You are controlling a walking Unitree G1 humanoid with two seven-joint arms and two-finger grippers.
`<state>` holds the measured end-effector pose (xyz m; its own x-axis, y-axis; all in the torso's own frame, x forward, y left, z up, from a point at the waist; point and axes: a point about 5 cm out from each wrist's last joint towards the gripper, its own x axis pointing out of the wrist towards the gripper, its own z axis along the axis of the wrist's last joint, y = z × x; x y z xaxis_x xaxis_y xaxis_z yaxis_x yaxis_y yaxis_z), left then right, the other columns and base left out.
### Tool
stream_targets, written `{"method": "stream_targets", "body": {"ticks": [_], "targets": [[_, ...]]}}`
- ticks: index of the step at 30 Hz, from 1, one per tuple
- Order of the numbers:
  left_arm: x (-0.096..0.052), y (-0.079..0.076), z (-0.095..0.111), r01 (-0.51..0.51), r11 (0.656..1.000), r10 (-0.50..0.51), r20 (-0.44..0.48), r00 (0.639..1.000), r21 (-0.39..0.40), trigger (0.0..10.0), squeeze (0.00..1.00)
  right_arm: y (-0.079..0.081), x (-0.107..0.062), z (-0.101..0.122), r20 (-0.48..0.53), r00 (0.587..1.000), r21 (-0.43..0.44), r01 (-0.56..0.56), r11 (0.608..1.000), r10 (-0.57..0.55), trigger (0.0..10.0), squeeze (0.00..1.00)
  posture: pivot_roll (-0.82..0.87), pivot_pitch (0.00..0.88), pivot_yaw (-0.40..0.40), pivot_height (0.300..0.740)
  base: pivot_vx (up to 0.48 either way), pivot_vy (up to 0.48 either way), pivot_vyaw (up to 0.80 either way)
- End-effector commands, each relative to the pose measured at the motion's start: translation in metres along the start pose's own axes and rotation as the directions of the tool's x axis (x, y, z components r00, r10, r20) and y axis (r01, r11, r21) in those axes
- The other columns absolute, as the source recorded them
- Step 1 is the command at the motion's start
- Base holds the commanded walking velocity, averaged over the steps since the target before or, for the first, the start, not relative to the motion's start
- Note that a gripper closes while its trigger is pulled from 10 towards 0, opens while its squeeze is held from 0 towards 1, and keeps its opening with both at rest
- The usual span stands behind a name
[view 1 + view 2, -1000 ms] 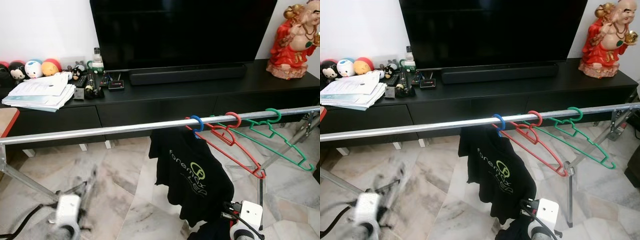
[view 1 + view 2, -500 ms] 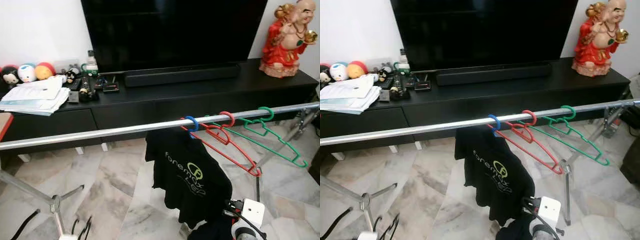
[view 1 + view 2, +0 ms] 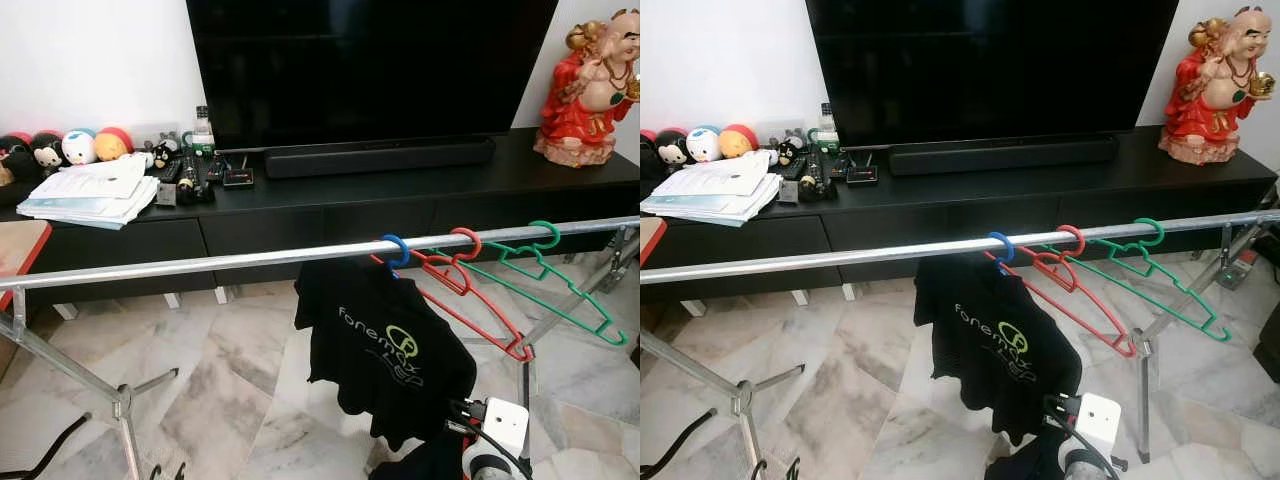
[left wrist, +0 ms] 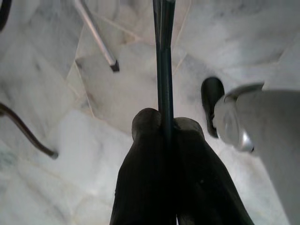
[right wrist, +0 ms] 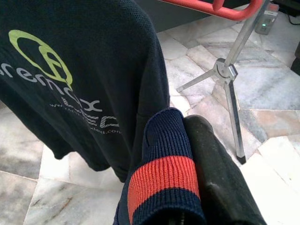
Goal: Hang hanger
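Note:
A blue hanger point(image 3: 394, 248) carrying a black T-shirt point(image 3: 385, 345) hangs by its hook on the silver rail point(image 3: 200, 265). A red hanger point(image 3: 470, 290) and a green hanger point(image 3: 555, 275) hang bare just right of it. My right gripper point(image 5: 183, 123) is low, below the shirt, shut on a navy cuff with a red stripe point(image 5: 161, 176); its white wrist point(image 3: 497, 430) sits at the lower edge. My left gripper point(image 4: 160, 123) hangs over the marble floor with its fingers point(image 4: 145, 136) pressed together; a thin dark strip runs out from between them.
Behind the rail stands a black TV cabinet point(image 3: 400, 195) with a TV, a soundbar, papers point(image 3: 90, 190), plush toys and a red statue point(image 3: 590, 90). The rack's tripod legs point(image 3: 125, 400) point(image 3: 525, 375) stand on the marble floor. Dark curved tubes lie at the lower left.
My left arm has dropped down out of the head views. The camera has shifted a little. The right gripper keeps its hold on the cuff and the hangers have not moved.

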<state>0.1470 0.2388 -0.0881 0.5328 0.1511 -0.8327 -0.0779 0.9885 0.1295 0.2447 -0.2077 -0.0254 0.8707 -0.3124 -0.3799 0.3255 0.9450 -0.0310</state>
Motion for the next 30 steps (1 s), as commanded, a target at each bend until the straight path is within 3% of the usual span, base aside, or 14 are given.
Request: {"method": "stream_targets", "body": {"ticks": [1, 14, 22, 30], "targets": [[-0.001, 0.005, -0.006, -0.016, 1.000, 0.016, -0.020, 1.000, -0.005, 10.0, 0.00, 0.002, 0.002, 0.006, 0.035, 0.999, 0.000, -0.006, 1.000, 0.006, 10.0, 0.00, 0.04, 0.024, 0.040, 0.740, 0.000, 0.000, 0.00], [-0.004, 0.000, -0.020, -0.006, 1.000, 0.005, -0.067, 0.998, -0.015, 10.0, 0.00, 0.002, 0.003, 0.008, 0.034, 0.999, -0.002, -0.006, 1.000, 0.006, 10.0, 0.00, 0.04, 0.055, 0.029, 0.740, 0.000, 0.000, 0.00], [-0.007, 0.013, -0.026, -0.026, 0.999, 0.024, -0.095, 0.995, -0.027, 10.0, 0.00, 0.002, 0.004, 0.009, 0.034, 0.999, -0.005, -0.008, 1.000, 0.009, 10.0, 0.00, 0.05, 0.062, 0.024, 0.740, 0.000, 0.000, 0.00], [-0.008, 0.020, -0.029, -0.039, 0.999, 0.035, -0.110, 0.993, -0.032, 10.0, 0.00, 0.003, 0.004, 0.009, 0.034, 0.999, -0.005, -0.010, 1.000, 0.011, 10.0, 0.00, 0.05, 0.065, 0.025, 0.740, -0.270, 0.000, 0.00]]}}
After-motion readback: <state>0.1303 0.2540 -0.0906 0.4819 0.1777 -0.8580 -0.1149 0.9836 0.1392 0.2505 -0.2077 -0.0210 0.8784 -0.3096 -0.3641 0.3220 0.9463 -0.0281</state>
